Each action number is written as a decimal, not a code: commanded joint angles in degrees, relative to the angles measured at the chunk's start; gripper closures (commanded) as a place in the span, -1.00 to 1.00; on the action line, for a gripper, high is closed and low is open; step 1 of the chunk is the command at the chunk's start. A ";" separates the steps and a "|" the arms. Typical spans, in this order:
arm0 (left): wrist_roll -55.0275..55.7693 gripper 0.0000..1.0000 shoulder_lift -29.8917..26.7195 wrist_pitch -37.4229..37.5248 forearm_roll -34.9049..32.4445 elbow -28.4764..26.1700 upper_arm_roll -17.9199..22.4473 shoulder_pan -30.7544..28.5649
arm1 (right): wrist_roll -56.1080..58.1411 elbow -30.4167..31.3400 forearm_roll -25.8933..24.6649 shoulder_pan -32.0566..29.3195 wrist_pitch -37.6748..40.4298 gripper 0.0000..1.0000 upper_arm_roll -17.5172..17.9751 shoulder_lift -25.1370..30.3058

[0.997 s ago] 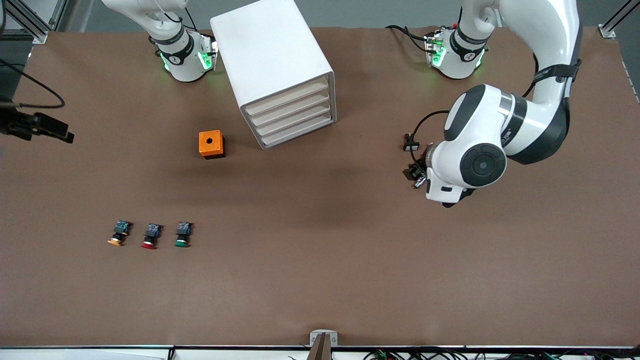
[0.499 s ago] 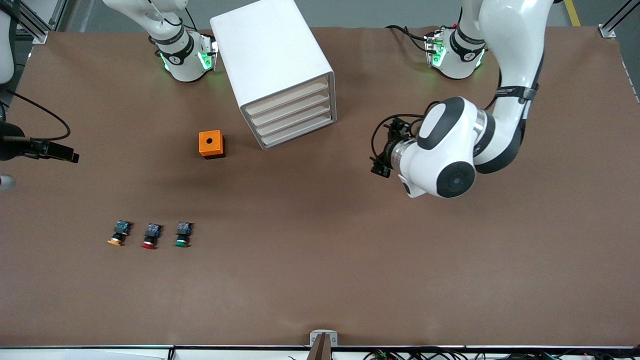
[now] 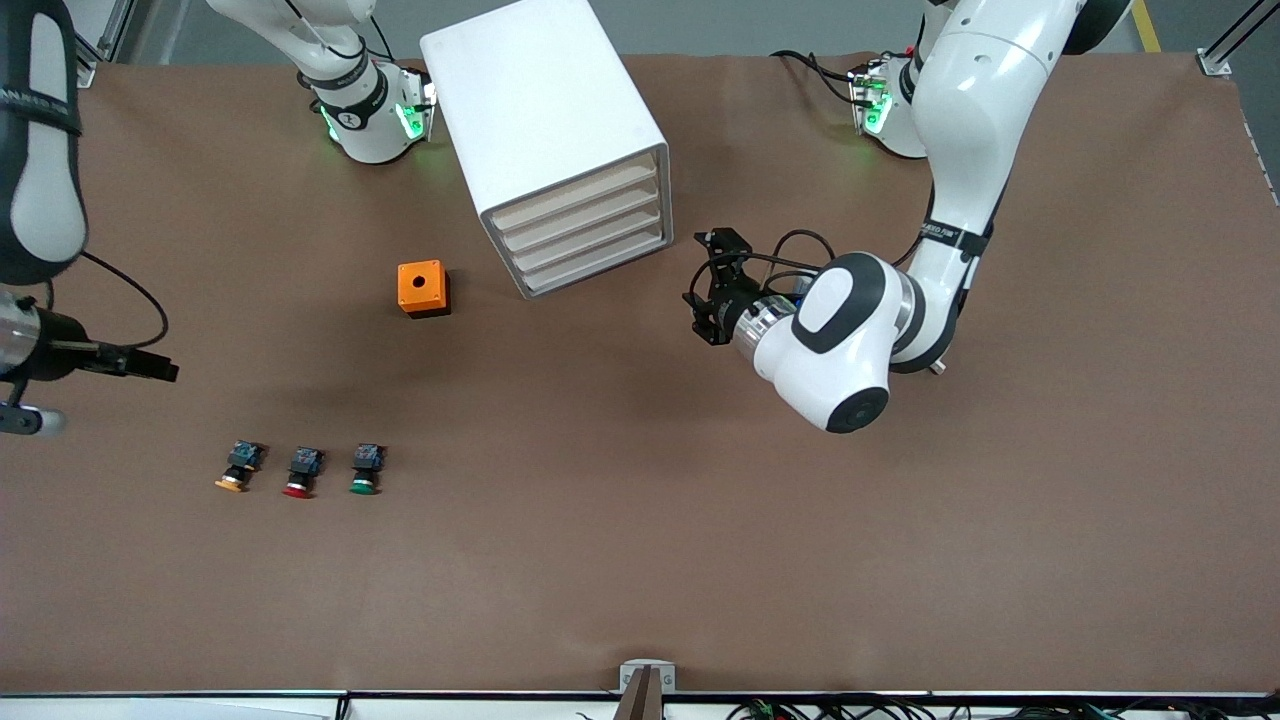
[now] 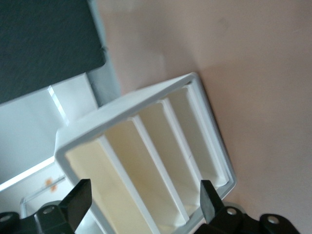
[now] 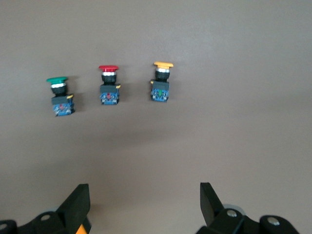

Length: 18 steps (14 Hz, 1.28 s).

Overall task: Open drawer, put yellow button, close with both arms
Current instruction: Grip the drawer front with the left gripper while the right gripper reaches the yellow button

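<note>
The white cabinet (image 3: pixel 545 110) stands near the robots' bases, and its top drawer (image 3: pixel 578 193) (image 4: pixel 92 180) is shut like the three below it. My left gripper (image 3: pixel 712 288) (image 4: pixel 144 195) hovers open just in front of the drawer fronts, with nothing between its fingers. The yellow button (image 3: pixel 236 470) (image 5: pixel 161 82) lies on the table toward the right arm's end, nearer the front camera than the cabinet, beside a red button (image 3: pixel 301 472) and a green one (image 3: pixel 365 469). My right gripper (image 5: pixel 145 204) hangs open and empty high over the table near the buttons.
An orange cube with a hole (image 3: pixel 423 288) sits between the cabinet and the buttons. The brown table (image 3: pixel 640 520) stretches wide around them. The right arm's forearm (image 3: pixel 40 150) reaches in over the table's edge at that arm's end.
The left arm has swung across the table, bringing its gripper up to the drawer fronts. The right arm has shifted toward the buttons. Nothing on the table has moved.
</note>
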<state>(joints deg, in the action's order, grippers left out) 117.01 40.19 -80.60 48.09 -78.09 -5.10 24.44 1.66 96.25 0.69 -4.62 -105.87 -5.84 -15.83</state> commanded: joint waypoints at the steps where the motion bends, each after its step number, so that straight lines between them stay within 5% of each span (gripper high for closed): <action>1: 6.46 -0.75 2.35 1.76 4.02 1.80 -0.87 0.44 | 0.28 7.09 -0.42 -0.74 -8.26 -1.00 0.65 1.16; 7: 8.24 -0.16 5.69 5.45 5.78 0.93 -4.74 1.58 | 0.01 9.93 0.37 -2.59 -21.19 -1.00 0.74 -5.25; 18: 8.41 -0.15 7.54 5.45 8.86 0.57 -4.74 7.55 | -0.07 6.41 1.33 -2.77 -34.05 -1.00 1.01 -19.05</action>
<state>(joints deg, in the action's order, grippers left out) 124.10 47.24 -76.10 55.45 -78.11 -9.98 31.25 1.63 104.48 1.02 -6.48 -139.32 -5.71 -32.33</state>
